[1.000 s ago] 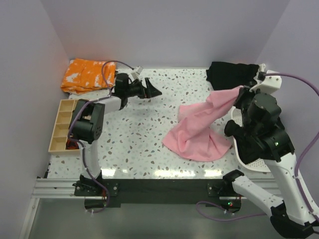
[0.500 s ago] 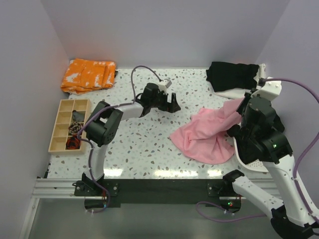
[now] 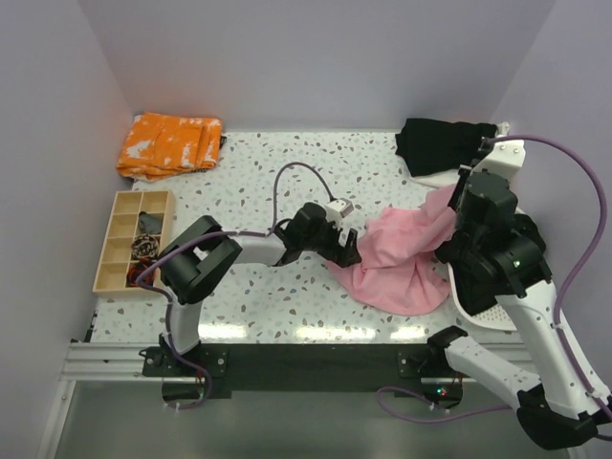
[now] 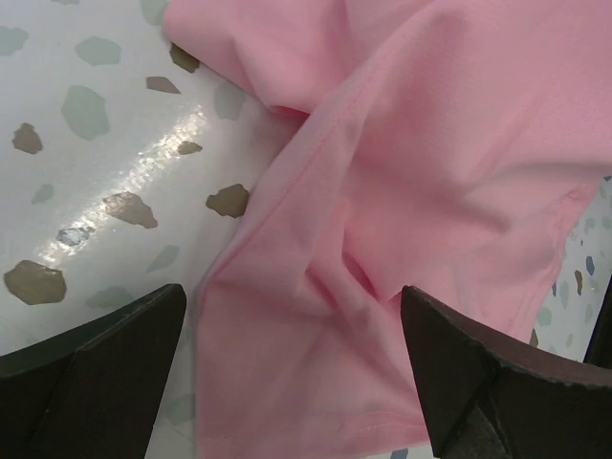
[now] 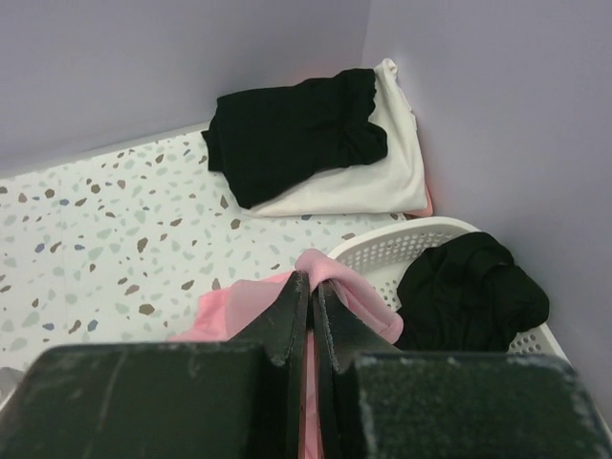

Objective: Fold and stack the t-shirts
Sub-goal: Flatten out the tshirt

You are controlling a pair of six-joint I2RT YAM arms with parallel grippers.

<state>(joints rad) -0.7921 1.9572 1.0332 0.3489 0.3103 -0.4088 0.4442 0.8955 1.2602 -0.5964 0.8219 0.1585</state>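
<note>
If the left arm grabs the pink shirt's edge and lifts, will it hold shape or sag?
Likely floppy: the pink shirt drapes in loose folds from the shut jaws of the right gripper. Probably light, since one small pinch holds part of it up. It may slide easily on the glossy table rather than snag.

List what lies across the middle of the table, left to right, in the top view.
Wooden compartment tray → left gripper, open → pink t-shirt → white basket.
</note>
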